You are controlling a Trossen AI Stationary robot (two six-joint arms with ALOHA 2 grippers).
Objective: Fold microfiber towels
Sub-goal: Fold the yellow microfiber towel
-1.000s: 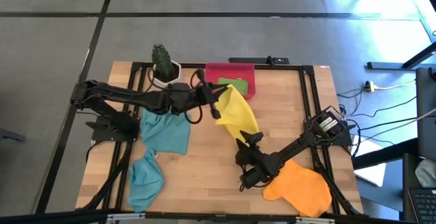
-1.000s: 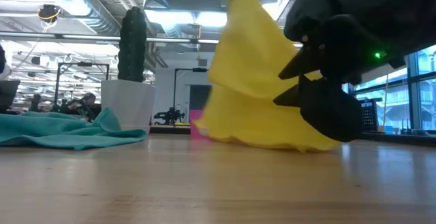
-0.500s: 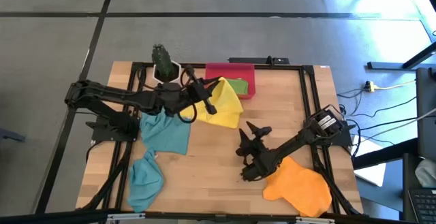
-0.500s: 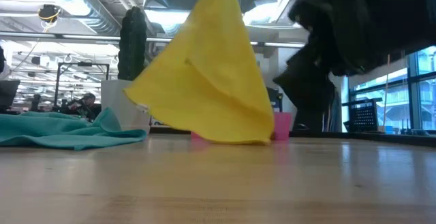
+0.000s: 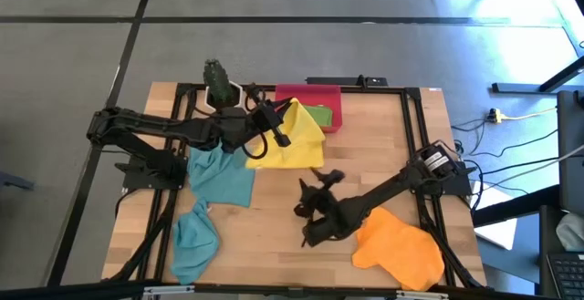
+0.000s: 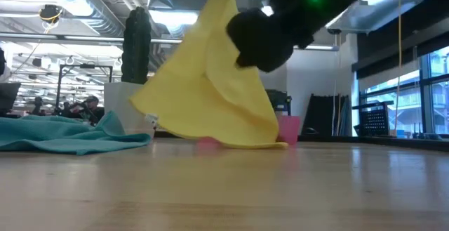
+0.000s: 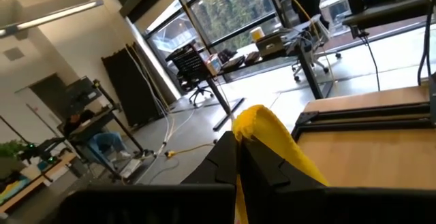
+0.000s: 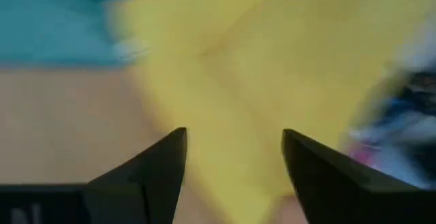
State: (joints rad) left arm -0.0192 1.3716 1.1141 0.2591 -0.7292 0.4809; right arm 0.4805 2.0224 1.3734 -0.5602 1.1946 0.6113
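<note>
Yellow towel [image 5: 290, 140] lifted, green one already folded.
We see left gripper [image 5: 283, 138] fingers pinching it; right gripper [image 5: 307, 192] fingers spread, empty; three cloths wait.

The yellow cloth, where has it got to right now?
In the high view the yellow towel hangs from the left gripper near the table's far middle, just in front of the red tray, with a teal towel to its left.
</note>
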